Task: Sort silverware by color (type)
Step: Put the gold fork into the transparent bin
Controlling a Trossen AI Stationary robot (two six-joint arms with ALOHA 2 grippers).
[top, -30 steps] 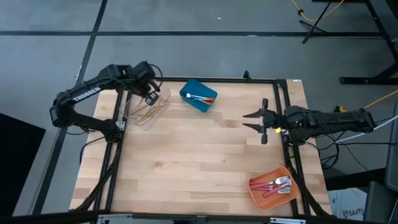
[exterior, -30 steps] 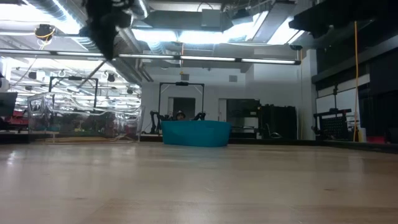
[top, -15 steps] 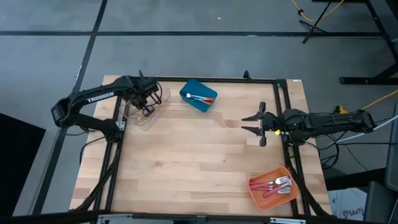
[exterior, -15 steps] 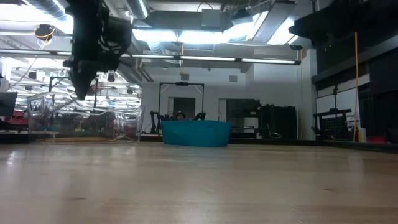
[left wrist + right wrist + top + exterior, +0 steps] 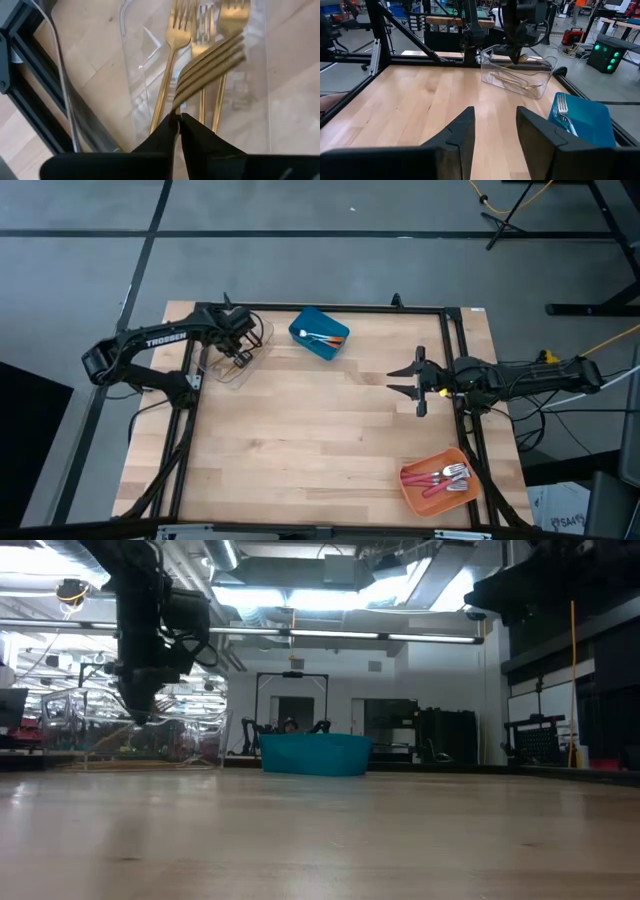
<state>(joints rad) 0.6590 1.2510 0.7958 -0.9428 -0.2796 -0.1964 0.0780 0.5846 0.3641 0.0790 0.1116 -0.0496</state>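
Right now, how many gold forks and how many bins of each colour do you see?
Gold forks: 4 (3 lying in the clear bin, 1 held by the left gripper)
Clear bin: 1
Blue bin: 1
Orange bin: 1
Total: 7
The right gripper waits open at the table's right side.

In the left wrist view, the three all-gold forks [image 5: 172, 75] lying in the clear plastic bin [image 5: 280, 65] run off the picture's edge at their tines, and the handle of the tilted gold fork [image 5: 210, 65] disappears between the dark left gripper [image 5: 179, 131] fingers; its length is hidden
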